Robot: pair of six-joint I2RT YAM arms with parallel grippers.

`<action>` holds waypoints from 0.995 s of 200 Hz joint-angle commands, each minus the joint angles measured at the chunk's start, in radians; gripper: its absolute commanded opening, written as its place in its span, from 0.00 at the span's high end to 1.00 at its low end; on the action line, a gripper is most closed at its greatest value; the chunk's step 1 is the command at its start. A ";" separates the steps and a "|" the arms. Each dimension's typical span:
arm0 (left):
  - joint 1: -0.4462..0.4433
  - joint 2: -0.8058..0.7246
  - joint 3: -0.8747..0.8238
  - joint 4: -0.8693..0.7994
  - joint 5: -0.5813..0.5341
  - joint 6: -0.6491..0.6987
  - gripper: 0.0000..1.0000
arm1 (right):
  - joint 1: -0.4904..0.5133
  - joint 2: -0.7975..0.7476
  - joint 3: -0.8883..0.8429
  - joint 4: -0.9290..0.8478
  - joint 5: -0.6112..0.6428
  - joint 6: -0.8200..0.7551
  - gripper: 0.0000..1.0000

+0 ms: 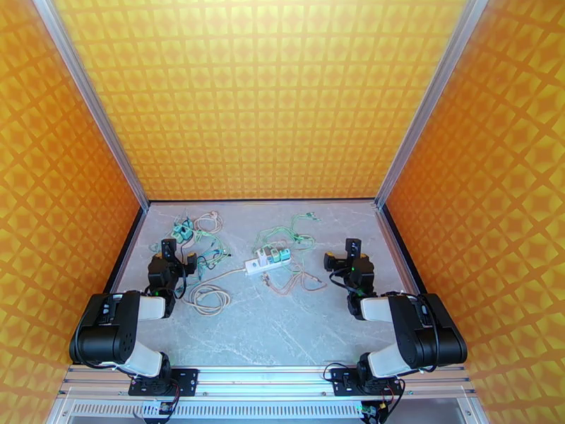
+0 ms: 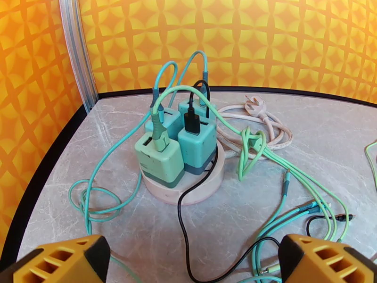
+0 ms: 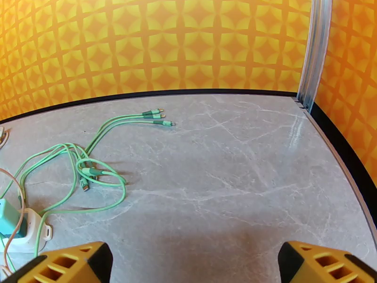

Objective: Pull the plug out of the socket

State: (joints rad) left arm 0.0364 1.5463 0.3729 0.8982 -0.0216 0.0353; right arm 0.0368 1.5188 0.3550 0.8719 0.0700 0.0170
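Gaping wide and holding nothing, the left gripper point(image 2: 193, 260) points straight at a round white socket point(image 2: 160, 190) a short way ahead, where four teal plugs point(image 2: 158, 159) stand upright, cables point(image 2: 205, 74) rising from their tops, so a pull would likely go upward. Right gripper point(image 3: 193, 262) equally spread and empty; a white power strip point(image 3: 33, 226) lies off to its left, farther away. Left arm judged nearer.

I log a grey marbled worktop point(image 1: 304, 333), edged at the back by a black strip point(image 3: 188, 92). Orange diamond-patterned walls point(image 1: 261, 100) enclose it on three sides, joined at the corners by aluminium posts point(image 3: 315, 48). A loose green multi-tip cable point(image 3: 153, 116) lies looped on the right half, its tips pointing toward the right wall.
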 commanded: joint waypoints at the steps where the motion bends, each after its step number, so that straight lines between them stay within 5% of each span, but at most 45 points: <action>1: -0.007 0.002 0.000 0.010 0.021 0.014 0.01 | 0.002 0.000 0.023 -0.008 -0.021 -0.017 0.02; 199: 0.013 0.005 0.015 -0.018 0.026 -0.008 0.01 | 0.002 0.001 0.024 -0.009 -0.021 -0.017 0.02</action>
State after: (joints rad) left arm 0.0395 1.5463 0.3729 0.8944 -0.0185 0.0341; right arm 0.0368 1.5188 0.3561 0.8715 0.0666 0.0132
